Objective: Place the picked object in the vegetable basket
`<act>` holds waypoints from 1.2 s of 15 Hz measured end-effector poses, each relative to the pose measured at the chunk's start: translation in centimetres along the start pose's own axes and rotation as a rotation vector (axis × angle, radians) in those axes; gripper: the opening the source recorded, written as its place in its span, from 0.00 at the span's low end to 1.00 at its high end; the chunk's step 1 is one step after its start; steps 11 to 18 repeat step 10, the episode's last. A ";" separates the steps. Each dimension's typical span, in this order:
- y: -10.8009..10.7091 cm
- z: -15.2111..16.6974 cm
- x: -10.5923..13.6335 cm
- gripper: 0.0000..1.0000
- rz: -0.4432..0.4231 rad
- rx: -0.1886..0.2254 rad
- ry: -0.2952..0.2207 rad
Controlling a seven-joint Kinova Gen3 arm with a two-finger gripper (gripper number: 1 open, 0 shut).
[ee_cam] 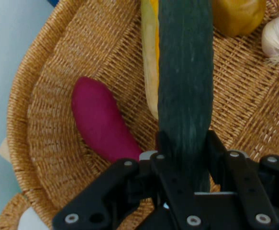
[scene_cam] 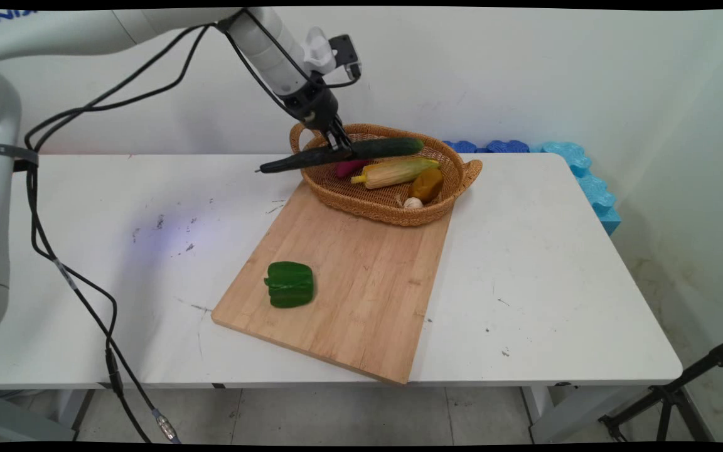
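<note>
Dark green cucumber (scene_cam: pixel 342 154) is clamped between the black jaws of the gripper (scene_cam: pixel 340 149), held roughly level above the near-left rim of the wicker basket (scene_cam: pixel 455 182); its dark stem end juts out past the rim over the desk (scene_cam: pixel 556 263), the other end reaches over the basket's interior. In the hand view the fingers (ee_cam: pixel 165 143) press both flanks of the cucumber. Below it in the basket: a magenta eggplant-shaped piece (ee_cam: pixel 103 120), a corn cob (scene_cam: pixel 396 172), a brownish-yellow item (scene_cam: pixel 427 184) (kind unclear) and a garlic bulb (scene_cam: pixel 413 203). The basket rests on the far end of a wooden cutting board (scene_cam: pixel 361 270). A green bell pepper (scene_cam: pixel 290 284) lies near the board's near-left corner, well apart from the gripper.
</note>
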 end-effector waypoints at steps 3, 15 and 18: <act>0.1 1.1 0.2 0.00 -0.002 -0.008 0.004; 0.6 1.6 0.9 1.00 -0.018 -0.013 0.042; 0.6 1.6 0.9 1.00 -0.018 -0.013 0.042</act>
